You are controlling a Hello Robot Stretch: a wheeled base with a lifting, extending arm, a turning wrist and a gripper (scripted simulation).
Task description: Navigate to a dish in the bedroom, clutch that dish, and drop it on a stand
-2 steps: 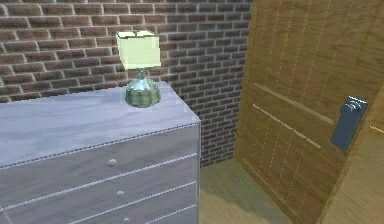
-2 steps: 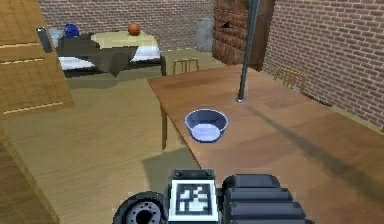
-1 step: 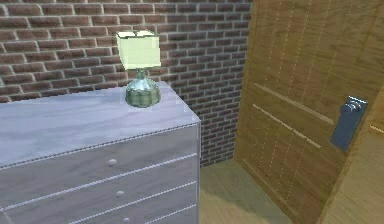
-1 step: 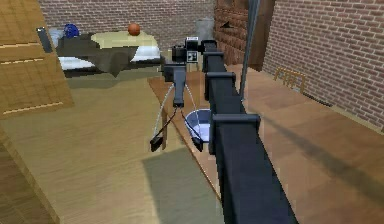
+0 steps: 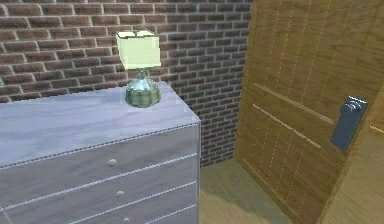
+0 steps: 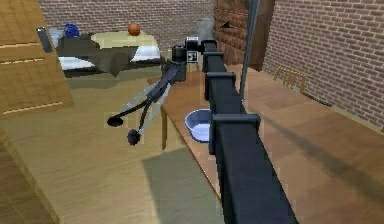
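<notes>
A pale blue dish (image 6: pixel 198 125) rests on a brown flat surface (image 6: pixel 180 108) just left of my arm (image 6: pixel 235 150), which hides its right side. The dark arm rises from the arm side view's bottom edge to two white marked squares (image 6: pixel 190 52). From there the gripper (image 6: pixel 124 129) slants down to the left, and its two thin fingers end over bare wooden floor, so it holds nothing. The dish sits right of the fingertips, apart from them. In the forward view a grey chest of drawers (image 5: pixel 90 150) carries a lamp (image 5: pixel 140 65).
A bed (image 6: pixel 110 52) with an orange ball (image 6: pixel 134 29) and a blue object (image 6: pixel 71 31) stands far out. Brick walls (image 6: pixel 330 50) (image 5: pixel 200 60) bound the room. Wooden doors (image 5: pixel 310 90) (image 6: pixel 30 65) stand at the forward view's right and the arm side view's left.
</notes>
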